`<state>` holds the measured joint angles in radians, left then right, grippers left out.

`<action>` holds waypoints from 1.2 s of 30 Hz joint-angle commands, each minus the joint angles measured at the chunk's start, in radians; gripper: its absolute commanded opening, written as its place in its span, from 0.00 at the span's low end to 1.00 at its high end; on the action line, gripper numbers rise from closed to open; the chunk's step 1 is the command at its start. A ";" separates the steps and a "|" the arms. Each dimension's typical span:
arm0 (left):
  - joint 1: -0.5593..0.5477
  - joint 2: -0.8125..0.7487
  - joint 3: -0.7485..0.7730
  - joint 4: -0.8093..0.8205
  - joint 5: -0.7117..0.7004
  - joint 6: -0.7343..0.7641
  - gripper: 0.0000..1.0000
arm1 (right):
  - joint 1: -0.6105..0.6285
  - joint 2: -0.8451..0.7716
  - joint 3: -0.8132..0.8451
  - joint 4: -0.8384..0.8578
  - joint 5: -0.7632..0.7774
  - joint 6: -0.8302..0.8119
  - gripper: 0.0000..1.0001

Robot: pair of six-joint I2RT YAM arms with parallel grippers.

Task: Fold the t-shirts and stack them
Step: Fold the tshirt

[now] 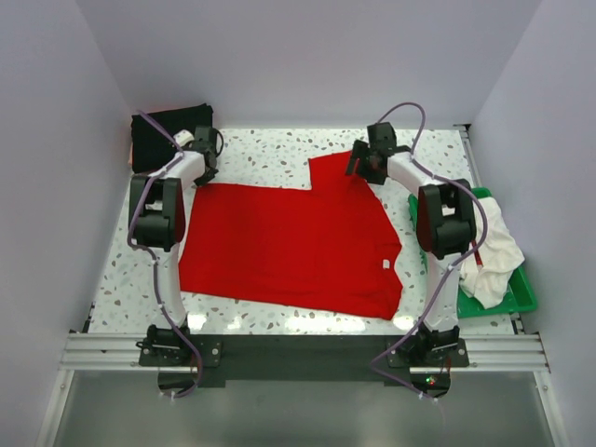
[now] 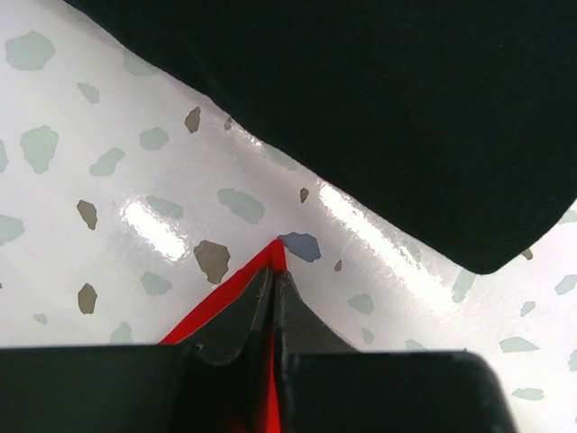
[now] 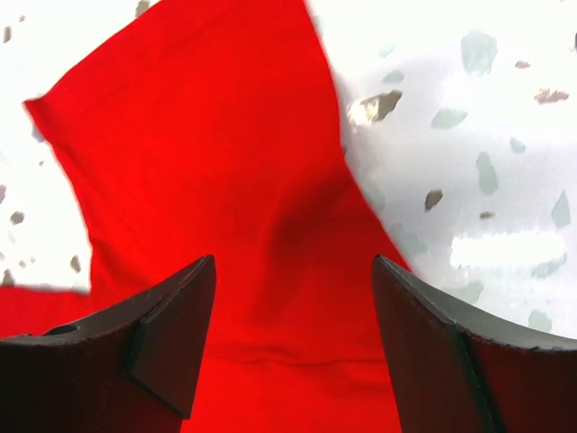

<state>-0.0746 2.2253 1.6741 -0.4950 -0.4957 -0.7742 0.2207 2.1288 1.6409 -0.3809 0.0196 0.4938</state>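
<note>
- Subject: the red shirt (image 1: 289, 247) lies spread flat on the table (image 1: 270, 154), just beside the green tray (image 1: 520, 296). Its white neck label (image 1: 386, 265) sits at the edge nearest the tray.
- Other stock: the white shirt (image 1: 489, 244) is heaped in the tray, unfolded. The black shirt (image 1: 166, 138) lies well apart from the tray, at the far corner across the table, and looks already folded.
- My left gripper (image 2: 274, 281) is clenched on the red shirt's far corner, the one furthest from the tray. Only a thin tip of cloth shows past the fingers, so I judge the bite shallow.
- My right gripper (image 3: 293, 298) hangs over the far sleeve (image 1: 335, 172), at the tray end of the shirt. Its jaws stand wide apart with nothing between them.
- Step in hand, as I judge it: secure both far corners, then fold the far edge over toward the near edge.
- Recommendation: lower the right gripper onto the sleeve seam and take one layer only before lifting.
- Recommendation: raise both hands level and together, so the fold line runs straight toward the tray.
- Risk: the shallow left pinch may slip under tension, so I keep the pull gentle.
- Risk: the sleeve lies a little rumpled, and a crease there would carry into the fold.
</note>
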 commanded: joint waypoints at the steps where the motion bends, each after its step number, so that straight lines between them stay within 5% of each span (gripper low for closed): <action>1: -0.002 0.010 0.000 0.007 0.025 -0.008 0.03 | -0.017 0.051 0.092 -0.015 0.020 -0.030 0.74; 12: -0.002 -0.044 -0.065 0.067 0.068 0.009 0.00 | -0.015 0.213 0.330 -0.056 0.206 -0.123 0.74; 27: 0.004 -0.055 -0.102 0.105 0.082 0.024 0.00 | 0.057 0.437 0.640 -0.148 0.272 -0.184 0.68; 32: 0.004 -0.059 -0.109 0.115 0.086 0.026 0.00 | 0.071 0.459 0.640 -0.157 0.269 -0.167 0.52; 36: 0.007 -0.073 -0.125 0.133 0.086 0.024 0.00 | 0.071 0.444 0.614 -0.161 0.278 -0.143 0.24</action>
<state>-0.0727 2.1818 1.5810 -0.3740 -0.4442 -0.7628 0.2962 2.5633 2.2475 -0.4961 0.2768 0.3252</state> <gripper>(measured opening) 0.017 0.314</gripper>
